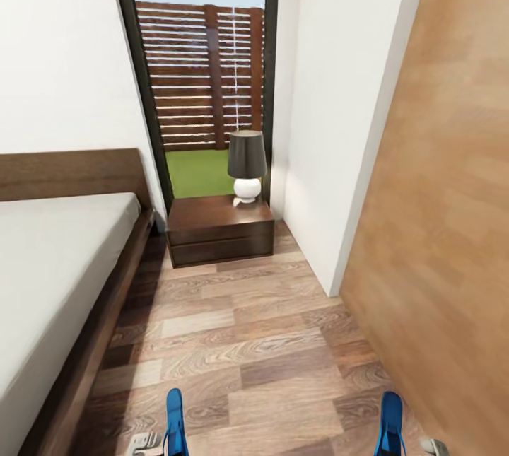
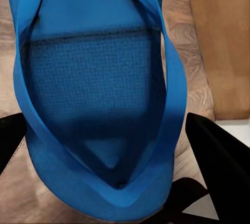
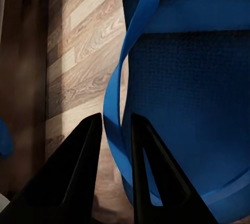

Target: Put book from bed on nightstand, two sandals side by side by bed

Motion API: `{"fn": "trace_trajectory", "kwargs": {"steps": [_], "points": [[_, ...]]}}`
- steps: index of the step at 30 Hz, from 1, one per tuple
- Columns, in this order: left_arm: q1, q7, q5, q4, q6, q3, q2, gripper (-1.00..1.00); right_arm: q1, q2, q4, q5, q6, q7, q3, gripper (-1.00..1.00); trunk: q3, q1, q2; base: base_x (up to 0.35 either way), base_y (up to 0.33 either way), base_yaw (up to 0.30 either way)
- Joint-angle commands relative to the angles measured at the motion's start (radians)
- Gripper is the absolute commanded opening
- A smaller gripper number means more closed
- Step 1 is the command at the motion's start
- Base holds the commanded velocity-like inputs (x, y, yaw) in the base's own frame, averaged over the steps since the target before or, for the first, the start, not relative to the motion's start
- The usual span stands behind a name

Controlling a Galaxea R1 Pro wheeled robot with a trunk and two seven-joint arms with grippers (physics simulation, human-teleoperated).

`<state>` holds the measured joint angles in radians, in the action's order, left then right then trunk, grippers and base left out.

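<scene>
I hold one blue sandal in each hand above the wood-plank floor. The left sandal [image 1: 173, 422] hangs upright at the bottom of the head view, with my left gripper [image 2: 104, 125] shut across its toe end [image 2: 99, 78]. My right gripper [image 3: 115, 117] is shut on the edge and strap of the right sandal [image 1: 390, 422], whose sole [image 3: 187, 94] shows close up. The bed [image 1: 49, 265], a white mattress on a dark frame, lies along the left. The nightstand [image 1: 212, 217] stands ahead beside the headboard. The book is out of view.
A dark-shaded lamp with a white base [image 1: 247, 166] stands on the nightstand's right rear corner, in front of a tall dark-framed window [image 1: 201, 74]. A white wall corner [image 1: 332, 159] and a wood panel [image 1: 445, 230] close the right side. Plank floor [image 1: 240, 343] runs between bed and wall.
</scene>
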<state>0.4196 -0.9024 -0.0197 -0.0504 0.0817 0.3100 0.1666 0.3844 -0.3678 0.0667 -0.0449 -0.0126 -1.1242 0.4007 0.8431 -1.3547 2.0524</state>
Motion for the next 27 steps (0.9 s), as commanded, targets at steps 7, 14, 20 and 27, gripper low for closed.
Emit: {"fn": "trace_trajectory", "kwargs": {"steps": [7,14,20,27], "points": [[0.001,-0.001,-0.002,0.001,0.009,0.001,0.0,-1.0,0.001,0.0,-0.001,-0.006,0.001,-0.003,-0.002,-1.0,0.001,0.0,0.0,0.323,-0.084,0.0],[0.001,-0.001,-0.002,0.001,0.009,0.001,-0.001,-1.0,0.001,0.0,-0.001,-0.006,0.0,-0.003,-0.002,-1.0,0.001,0.0,0.0,0.323,-0.097,0.0],[0.001,-0.001,-0.002,0.001,0.009,0.001,0.0,-1.0,0.001,0.0,-0.001,-0.006,0.0,-0.003,-0.002,-1.0,0.001,0.0,0.0,0.323,-0.086,0.0],[0.001,-0.001,-0.002,0.001,0.009,0.001,-0.001,-1.0,0.001,0.0,-0.001,-0.006,0.0,-0.002,-0.002,-1.0,0.001,0.0,0.0,0.323,-0.019,0.0]]}}
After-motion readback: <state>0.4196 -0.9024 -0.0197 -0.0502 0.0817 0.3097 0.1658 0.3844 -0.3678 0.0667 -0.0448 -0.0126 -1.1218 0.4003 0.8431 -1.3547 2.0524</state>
